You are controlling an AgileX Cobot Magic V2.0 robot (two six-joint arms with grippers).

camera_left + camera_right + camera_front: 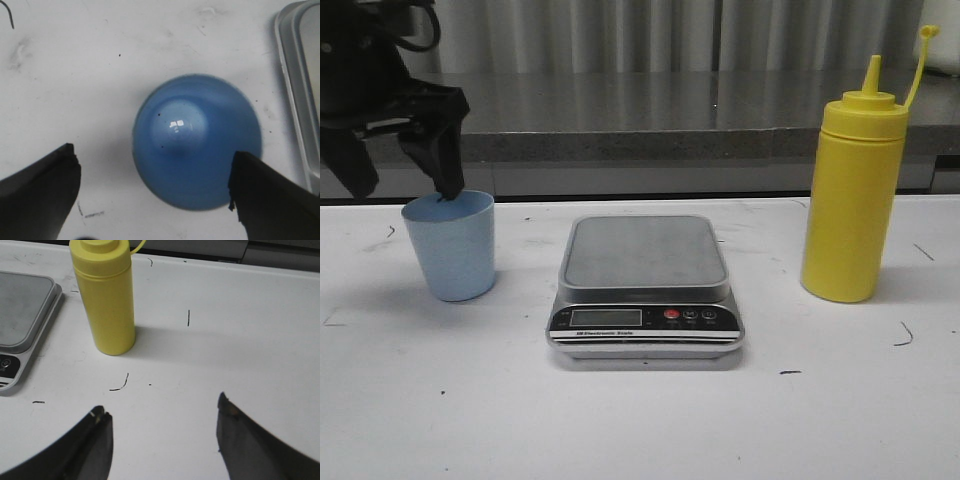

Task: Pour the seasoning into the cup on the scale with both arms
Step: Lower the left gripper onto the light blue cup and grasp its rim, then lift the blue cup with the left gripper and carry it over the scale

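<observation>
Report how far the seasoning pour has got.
Nothing looks finished yet. The scale has a bare platform, and the cup stands on the table to its left. In hand: the left gripper is open directly above the cup, its fingers either side of the rim, not closed. The seasoning bottle stands untouched right of the scale; the right gripper is open, short of it. Left: placing the cup, lifting the bottle, pouring.

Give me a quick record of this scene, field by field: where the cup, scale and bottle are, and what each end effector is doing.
cup: upright on the table, left of the scale, not on it, looks empty
scale: centre of table, platform bare
bottle: upright, right of the scale, nozzle uncapped
left end effector: open, above the cup, fingers either side of the rim
right end effector: open, holding nothing, away from the bottle
table: white, scuffed
</observation>
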